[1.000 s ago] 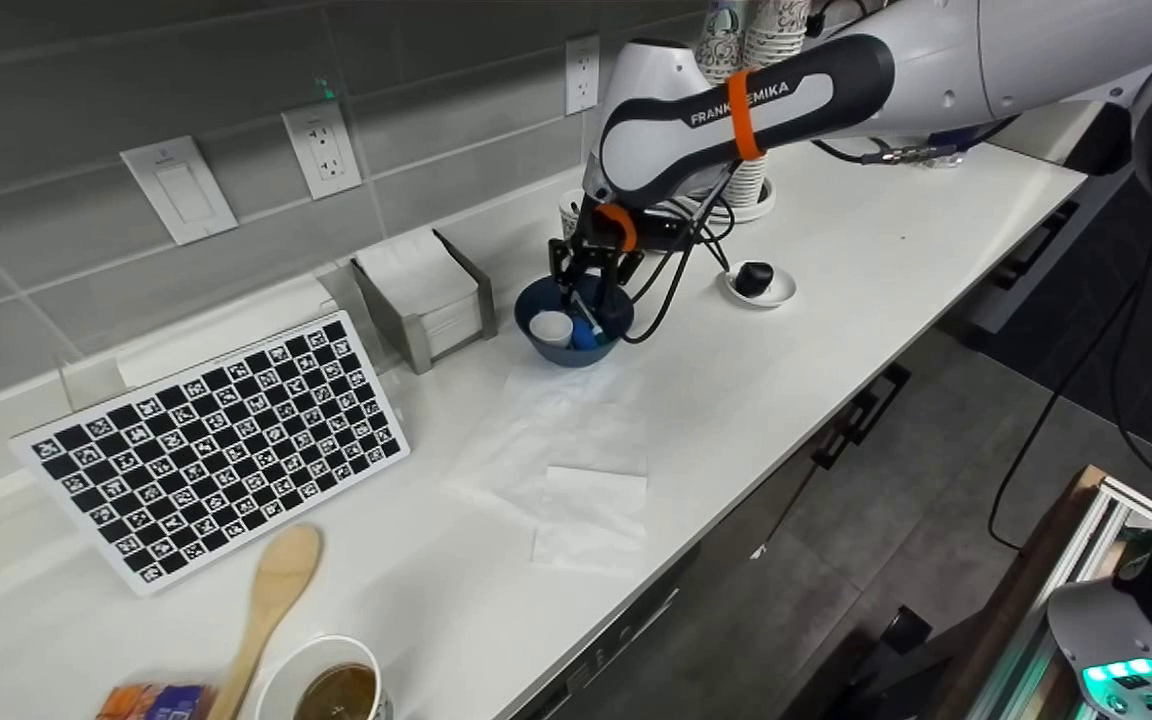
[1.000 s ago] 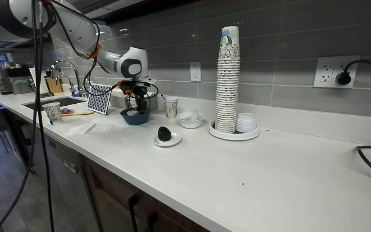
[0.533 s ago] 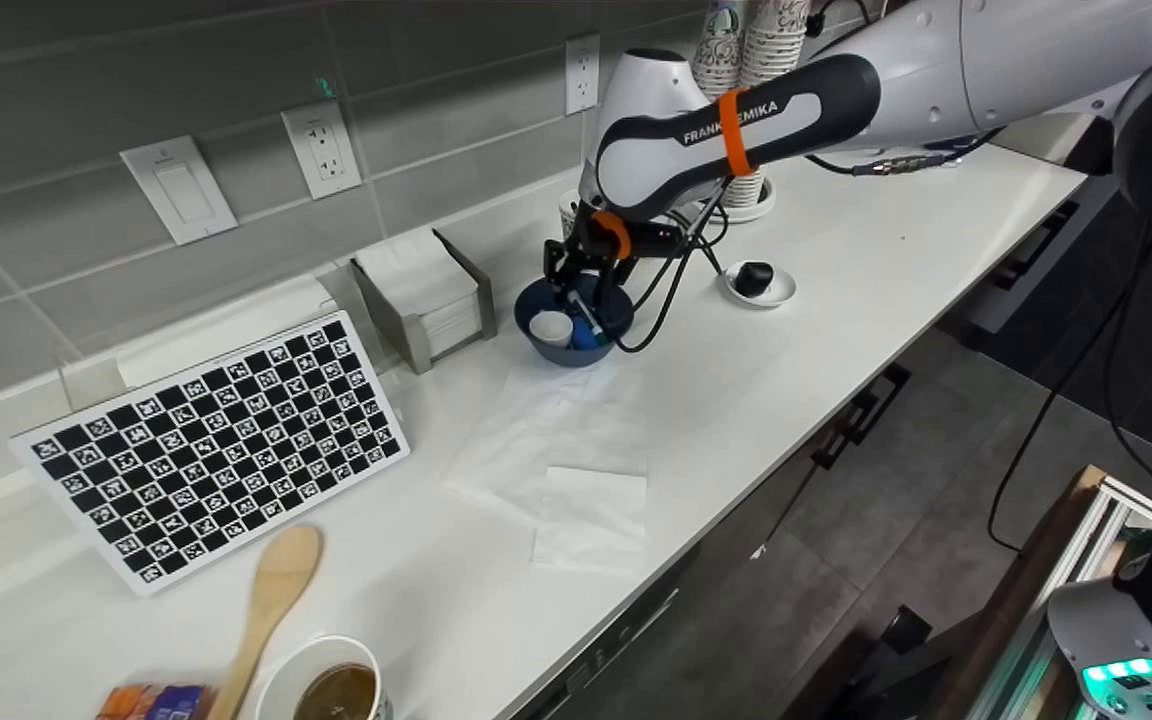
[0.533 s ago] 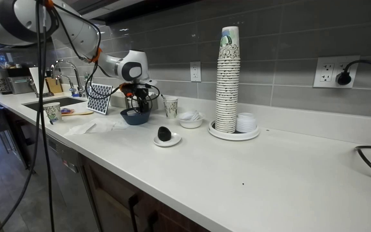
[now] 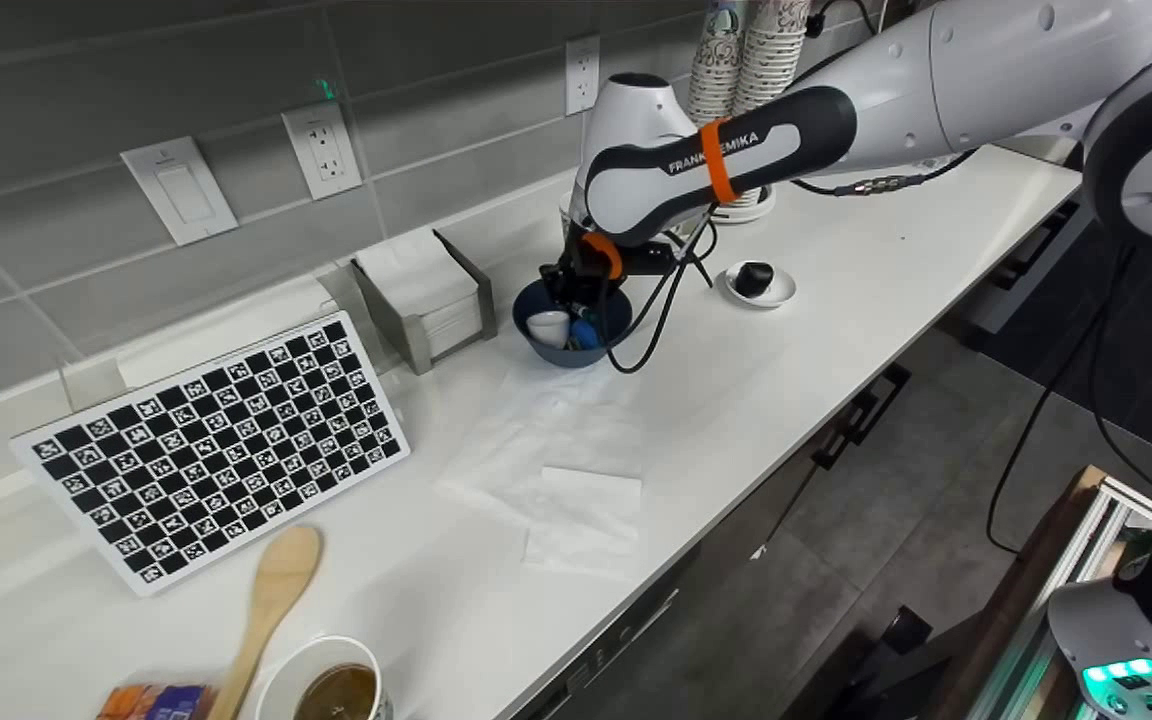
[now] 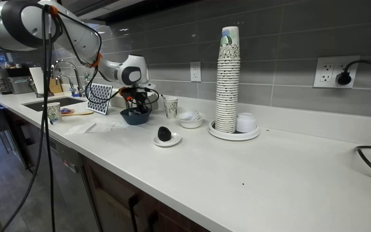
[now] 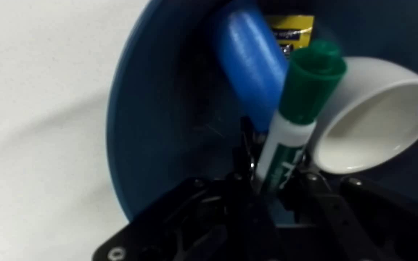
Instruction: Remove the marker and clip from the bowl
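The dark blue bowl [image 5: 568, 357] stands on the counter; it also shows in an exterior view [image 6: 136, 120] and the wrist view [image 7: 147, 94]. The white marker with a green cap [image 7: 296, 119] leans in it, cap up, its lower end hidden by the fingers. My gripper [image 7: 276, 159] reaches down into the bowl with its fingers close on both sides of the marker, and looks shut on it. The gripper is dark and partly hidden in both exterior views [image 5: 576, 292] [image 6: 139, 108]. I cannot make out a clip for certain.
Beside the marker lie a blue cylinder [image 7: 249, 58], a tipped white cup [image 7: 379, 119] and a yellow packet [image 7: 296, 29]. A napkin holder [image 5: 431, 300], a white dish with a black object [image 5: 761, 285], a paper cup [image 6: 171, 108] and napkins [image 5: 586, 515] stand or lie around the bowl.
My arm has lowered, bringing the gripper deeper into the bowl. The fingers have come together around the marker. The napkins and bowl have shifted very slightly.
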`<state>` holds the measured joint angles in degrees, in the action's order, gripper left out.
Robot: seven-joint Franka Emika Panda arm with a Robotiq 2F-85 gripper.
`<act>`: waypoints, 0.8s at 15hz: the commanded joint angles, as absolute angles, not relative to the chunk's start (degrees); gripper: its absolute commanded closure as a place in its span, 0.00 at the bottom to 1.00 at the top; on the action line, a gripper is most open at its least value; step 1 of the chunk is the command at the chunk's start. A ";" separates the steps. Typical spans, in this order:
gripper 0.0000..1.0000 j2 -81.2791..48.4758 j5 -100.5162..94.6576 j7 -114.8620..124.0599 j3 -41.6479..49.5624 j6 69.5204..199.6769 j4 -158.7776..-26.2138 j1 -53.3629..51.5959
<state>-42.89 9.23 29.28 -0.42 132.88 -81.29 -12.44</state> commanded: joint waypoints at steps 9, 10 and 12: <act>0.95 -28.29 14.70 25.81 -3.78 134.24 -91.80 -8.96; 0.95 -27.44 16.11 24.74 -4.39 133.92 -92.76 -8.11; 0.95 -25.63 18.83 23.19 -5.15 133.60 -94.54 -6.72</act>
<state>-29.91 14.57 26.35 -3.16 134.27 -89.70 -9.37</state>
